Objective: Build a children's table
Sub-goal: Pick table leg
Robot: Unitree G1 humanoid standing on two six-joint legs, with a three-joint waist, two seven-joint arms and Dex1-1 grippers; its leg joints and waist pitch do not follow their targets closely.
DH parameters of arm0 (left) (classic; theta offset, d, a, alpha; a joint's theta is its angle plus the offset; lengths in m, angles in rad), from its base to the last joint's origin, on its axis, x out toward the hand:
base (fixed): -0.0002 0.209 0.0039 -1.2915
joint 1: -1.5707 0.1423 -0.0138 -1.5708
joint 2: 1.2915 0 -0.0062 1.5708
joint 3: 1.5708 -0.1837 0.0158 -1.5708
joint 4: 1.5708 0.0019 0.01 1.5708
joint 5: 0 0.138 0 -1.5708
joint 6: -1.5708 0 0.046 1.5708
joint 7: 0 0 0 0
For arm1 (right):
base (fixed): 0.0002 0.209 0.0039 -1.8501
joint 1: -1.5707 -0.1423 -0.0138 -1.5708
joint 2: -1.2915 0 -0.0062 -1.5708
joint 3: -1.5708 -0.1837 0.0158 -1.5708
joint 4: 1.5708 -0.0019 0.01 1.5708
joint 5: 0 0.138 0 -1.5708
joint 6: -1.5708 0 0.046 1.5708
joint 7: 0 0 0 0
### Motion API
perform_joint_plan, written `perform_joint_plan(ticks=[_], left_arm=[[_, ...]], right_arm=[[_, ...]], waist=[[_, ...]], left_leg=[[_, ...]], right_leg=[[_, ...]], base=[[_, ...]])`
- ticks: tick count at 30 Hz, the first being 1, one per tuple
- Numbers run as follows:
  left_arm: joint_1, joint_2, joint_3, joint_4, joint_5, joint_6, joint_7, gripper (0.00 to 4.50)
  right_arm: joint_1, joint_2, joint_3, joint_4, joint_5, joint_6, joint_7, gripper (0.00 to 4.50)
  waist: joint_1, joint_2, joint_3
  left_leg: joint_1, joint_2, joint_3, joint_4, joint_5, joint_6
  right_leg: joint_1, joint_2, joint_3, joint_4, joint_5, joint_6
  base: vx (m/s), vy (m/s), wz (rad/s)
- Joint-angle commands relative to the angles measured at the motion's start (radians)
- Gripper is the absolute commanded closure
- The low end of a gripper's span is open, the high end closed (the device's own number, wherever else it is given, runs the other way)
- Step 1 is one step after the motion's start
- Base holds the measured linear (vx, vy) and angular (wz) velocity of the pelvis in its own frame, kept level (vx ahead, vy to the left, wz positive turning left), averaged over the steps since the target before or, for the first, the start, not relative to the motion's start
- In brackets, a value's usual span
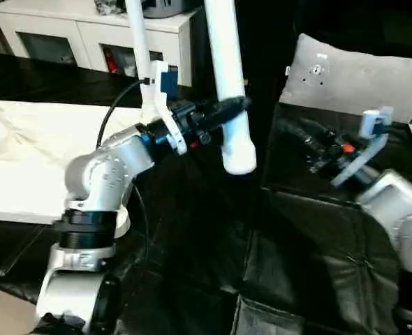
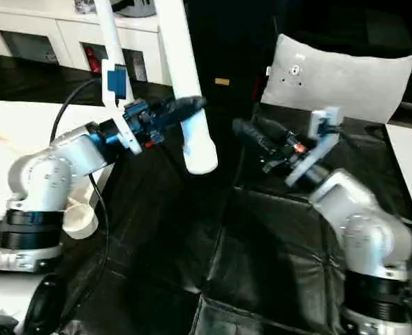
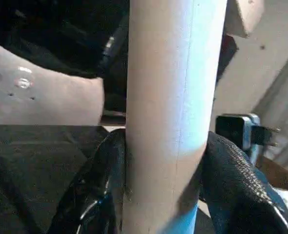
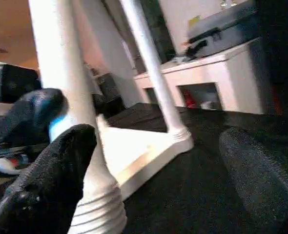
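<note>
My left gripper (image 1: 234,109) is shut on a long white table leg (image 1: 225,63) and holds it upright in the air, ribbed end (image 4: 98,209) down. Its black fingers (image 3: 92,187) press the tube (image 3: 173,112) from both sides. My right gripper (image 2: 256,145) stands open a short way to the right of that leg, with nothing between its fingers (image 4: 51,170). The white table top (image 1: 45,139) lies at the left. A second leg (image 4: 149,63) stands upright in its corner socket (image 4: 179,134).
A grey-white cushion (image 1: 352,80) leans at the back right. White cabinets (image 1: 87,28) run along the back. An empty corner socket of the table top shows under my left forearm. Black sheeting (image 1: 276,265) covers the middle and the right.
</note>
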Motion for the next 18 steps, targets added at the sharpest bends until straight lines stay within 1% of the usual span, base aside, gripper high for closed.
perform_joint_plan(ticks=[1,3,4,5,6,8,9,10,11,14,15,17,18], left_arm=[[-0.032,0.011,0.006,-0.035,-0.029,0.025,-0.023,2.56],[-0.035,0.015,0.005,-0.037,-0.04,0.035,-0.031,2.56],[-0.036,0.019,0.003,-0.04,-0.047,0.042,-0.037,2.56],[-0.036,0.022,0.002,-0.042,-0.052,0.048,-0.041,2.56],[-0.036,0.022,0.002,-0.042,-0.052,0.048,-0.041,2.56],[-0.036,0.03,-0.003,-0.05,-0.063,0.059,-0.058,2.56],[-0.034,0.036,-0.009,-0.058,-0.072,0.066,-0.076,2.56],[-0.032,0.039,-0.012,-0.062,-0.076,0.069,-0.083,2.56],[-0.028,0.047,-0.019,-0.071,-0.079,0.072,-0.096,2.56],[-0.022,0.056,-0.026,-0.082,-0.086,0.086,-0.116,2.56],[-0.022,0.056,-0.026,-0.082,-0.086,0.086,-0.116,2.56],[-0.013,0.079,-0.061,-0.105,-0.084,0.082,-0.167,2.56],[-0.011,0.083,-0.07,-0.11,-0.083,0.079,-0.18,2.56]], right_arm=[[0.0,-0.014,-0.017,-0.035,0.03,0.03,0.024,0.07],[-0.001,-0.022,-0.014,-0.038,0.043,0.039,0.038,0.07],[-0.003,-0.029,-0.01,-0.039,0.051,0.046,0.049,0.07],[-0.004,-0.037,-0.006,-0.04,0.06,0.053,0.053,0.07],[-0.004,-0.037,-0.006,-0.04,0.06,0.053,0.053,0.07],[-0.009,-0.054,0.007,-0.048,0.074,0.067,0.07,0.07],[-0.014,-0.066,0.019,-0.054,0.082,0.078,0.089,0.07],[-0.017,-0.07,0.023,-0.055,0.085,0.083,0.099,0.07],[-0.023,-0.08,0.035,-0.056,0.085,0.091,0.121,0.07],[-0.033,-0.095,0.058,-0.057,0.091,0.107,0.158,0.07],[-0.033,-0.095,0.058,-0.057,0.091,0.107,0.158,0.07],[-0.041,-0.115,0.099,-0.064,0.09,0.124,0.193,0.07],[-0.042,-0.117,0.109,-0.066,0.09,0.128,0.2,0.07]], waist=[[0.005,-0.004,-0.067],[0.004,-0.003,-0.066],[0.004,-0.004,-0.063],[0.004,-0.006,-0.063],[0.005,-0.005,-0.063],[0.005,-0.006,-0.063],[0.004,-0.006,-0.062],[0.004,-0.01,-0.061],[0.005,-0.011,-0.062],[0.004,-0.009,-0.062],[0.003,-0.011,-0.062],[0.005,-0.009,-0.061],[0.004,-0.009,-0.061]], left_leg=[[-0.007,0.042,-0.01,-0.066,-0.048,0.063],[-0.007,0.042,-0.01,-0.067,-0.049,0.063],[-0.006,0.041,-0.009,-0.068,-0.063,0.06],[-0.006,0.04,-0.009,-0.068,-0.064,0.06],[-0.006,0.041,-0.01,-0.068,-0.061,0.058],[-0.005,0.041,-0.01,-0.069,-0.063,0.056],[-0.006,0.04,-0.009,-0.069,-0.064,0.057],[-0.006,0.04,-0.009,-0.07,-0.062,0.059],[-0.006,0.039,-0.008,-0.069,-0.061,0.06],[-0.006,0.042,-0.009,-0.07,-0.054,0.061],[-0.006,0.042,-0.009,-0.07,-0.056,0.06],[-0.005,0.043,-0.01,-0.071,-0.056,0.061],[-0.006,0.043,-0.009,-0.072,-0.054,0.059]], right_leg=[[0.066,-0.087,0.055,-0.088,-0.294,-0.097],[0.066,-0.086,0.055,-0.09,-0.301,-0.095],[0.065,-0.087,0.054,-0.094,-0.333,-0.089],[0.065,-0.087,0.054,-0.096,-0.342,-0.085],[0.066,-0.088,0.054,-0.096,-0.349,-0.08],[0.064,-0.086,0.054,-0.097,-0.357,-0.072],[0.064,-0.085,0.054,-0.097,-0.358,-0.07],[0.065,-0.087,0.054,-0.099,-0.366,-0.064],[0.064,-0.087,0.054,-0.1,-0.376,-0.06],[0.062,-0.086,0.054,-0.098,-0.365,-0.066],[0.062,-0.087,0.054,-0.099,-0.366,-0.067],[0.061,-0.087,0.054,-0.1,-0.372,-0.066],[0.062,-0.087,0.056,-0.098,-0.365,-0.063]], base=[[0.0,0.0,0.0],[0.0,0.0,0.0],[0.0,0.0,0.0],[0.0,0.0,0.0],[0.0,0.0,0.0],[0.0,0.0,0.0],[0.0,0.0,0.0],[0.0,0.0,0.0],[0.0,0.0,0.0],[0.0,0.0,0.0],[0.0,0.0,0.0],[0.0,0.0,0.0],[0.0,0.0,0.0]])
